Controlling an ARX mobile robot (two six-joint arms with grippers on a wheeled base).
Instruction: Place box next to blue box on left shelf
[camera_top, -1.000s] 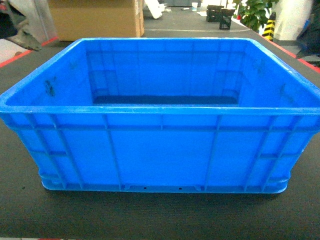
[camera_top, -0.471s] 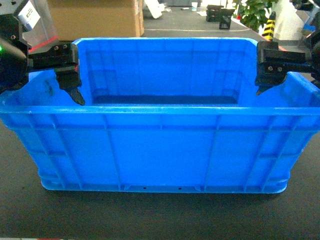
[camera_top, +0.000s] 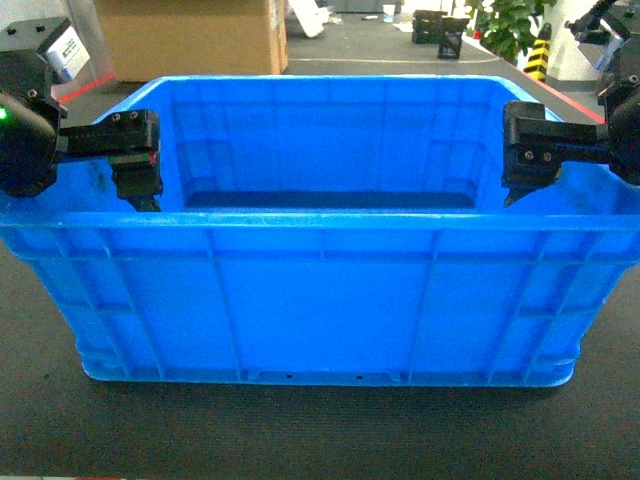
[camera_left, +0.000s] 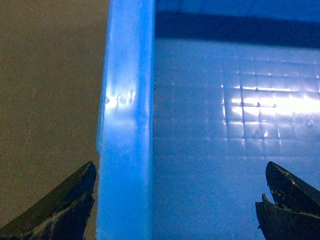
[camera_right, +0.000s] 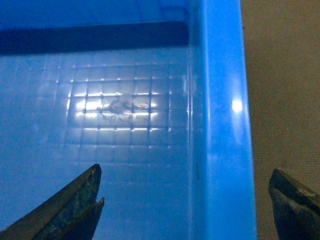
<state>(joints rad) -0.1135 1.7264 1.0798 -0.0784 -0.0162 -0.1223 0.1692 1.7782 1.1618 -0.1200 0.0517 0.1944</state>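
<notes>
Head view: the left hand (camera_top: 143, 196) has dropped lower over the left rim of the blue crate (camera_top: 325, 300), fingers spread wide astride it. The right hand (camera_top: 520, 190), equally wide, has settled at the right rim, likely ready to clamp. The crate sits on the dark bench (camera_top: 320, 430). No shelf shows.

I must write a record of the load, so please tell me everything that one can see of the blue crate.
The blue crate is a large open-top box of glossy plastic, with ribbed outer walls, a thick rolled rim and a grid-patterned floor. It is empty and stands upright on a dark mat. The left gripper and the right gripper are open, each straddling a side rim. Whether they touch it cannot be told.
</notes>
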